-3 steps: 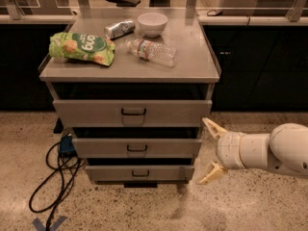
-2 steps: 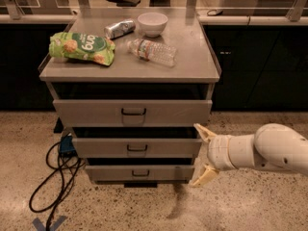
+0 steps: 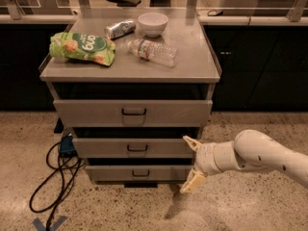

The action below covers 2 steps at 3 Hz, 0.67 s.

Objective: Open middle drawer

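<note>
Camera view. Speckled stone floor (image 3: pixel 240 211), dark low cupboards (image 3: pixel 260 66) along the back, and one grey metal cabinet (image 3: pixel 211 88) standing mid-scene.

Surface (image 3: pixel 187 69) of the cabinet, contents:
- green snack bag (image 3: pixel 82 48), lying near the left edge;
- drinks can (image 3: pixel 120 28), on its side towards the back edge;
- white bowl (image 3: pixel 153 23), upright, just beside the can at the back edge;
- clear water bottle (image 3: pixel 151 52), on its side near the centre.

Cabinet front, three drawers:
- top drawer (image 3: pixel 86 113), tallest panel;
- middle drawer (image 3: pixel 96 148), mid-sized panel, with a black bar handle (image 3: pixel 137 148) at its centre;
- bottom drawer (image 3: pixel 106 173), narrowest panel.

Floor items: black cable (image 3: pixel 50 177), looped by the cabinet's lower left corner; blue tape mark (image 3: pixel 48 223) at the near edge.

Robot arm (image 3: pixel 260 153): white, entering from the right, low.
- Jaws: at the cabinet's front right corner, spread wide and grasping nothing.
- Upper finger (image 3: pixel 191 142): close by the right end of the middle drawer's panel; contact cannot be told.
- Lower finger (image 3: pixel 192 182): down beside the bottom drawer's right end.
- Both sit well apart from the handle.

Task status, as a judgement:
- The middle drawer shows no interior, and its panel sits about in line with its neighbours, so it reads as shut or nearly so.
- Done: the approach to the cabinet front.
- Left: bring the jaws across to the centred handle, close on the bar, and pull the drawer outward.
- No progress on the opening itself is evident.
</note>
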Motion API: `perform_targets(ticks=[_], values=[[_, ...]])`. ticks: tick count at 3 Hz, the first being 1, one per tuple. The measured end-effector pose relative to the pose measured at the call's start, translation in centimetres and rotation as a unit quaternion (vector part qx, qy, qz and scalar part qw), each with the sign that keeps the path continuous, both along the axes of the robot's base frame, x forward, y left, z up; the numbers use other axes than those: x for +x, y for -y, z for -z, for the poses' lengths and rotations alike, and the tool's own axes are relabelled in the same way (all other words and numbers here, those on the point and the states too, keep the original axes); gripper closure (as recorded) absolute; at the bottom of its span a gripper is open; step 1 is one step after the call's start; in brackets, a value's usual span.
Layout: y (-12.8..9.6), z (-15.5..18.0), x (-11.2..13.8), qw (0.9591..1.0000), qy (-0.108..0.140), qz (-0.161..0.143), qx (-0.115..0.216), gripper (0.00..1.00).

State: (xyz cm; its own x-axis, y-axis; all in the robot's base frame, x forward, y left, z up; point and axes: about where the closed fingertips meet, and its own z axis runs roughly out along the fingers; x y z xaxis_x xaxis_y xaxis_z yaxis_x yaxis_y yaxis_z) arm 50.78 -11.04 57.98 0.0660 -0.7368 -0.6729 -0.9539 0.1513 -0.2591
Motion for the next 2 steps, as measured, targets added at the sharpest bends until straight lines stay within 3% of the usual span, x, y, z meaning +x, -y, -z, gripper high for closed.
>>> perform_targets(ticks=[1, 2], values=[[0.0, 0.0, 0.0, 1.0000, 0.000, 0.000, 0.000, 0.00], [-1.1, 3.1, 2.6, 0.9999, 0.002, -0.011, -0.005, 0.00]])
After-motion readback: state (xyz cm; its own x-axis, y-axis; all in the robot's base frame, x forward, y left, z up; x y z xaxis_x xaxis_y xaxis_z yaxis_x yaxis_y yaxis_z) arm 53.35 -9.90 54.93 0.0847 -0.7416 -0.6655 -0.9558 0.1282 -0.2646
